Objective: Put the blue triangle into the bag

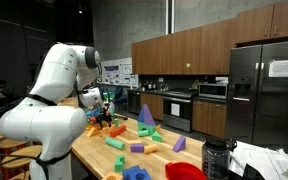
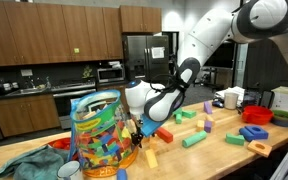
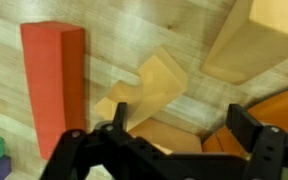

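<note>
Wide-open and empty, the end effector (image 3: 182,125) hangs over tan blocks (image 3: 154,85); the blue triangle (image 1: 147,115), tall and purplish, stands upright.

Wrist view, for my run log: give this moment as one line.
gripper: open, empty | under it: tan blocks | beside them: red block | bag: next to gripper in an exterior view
</note>
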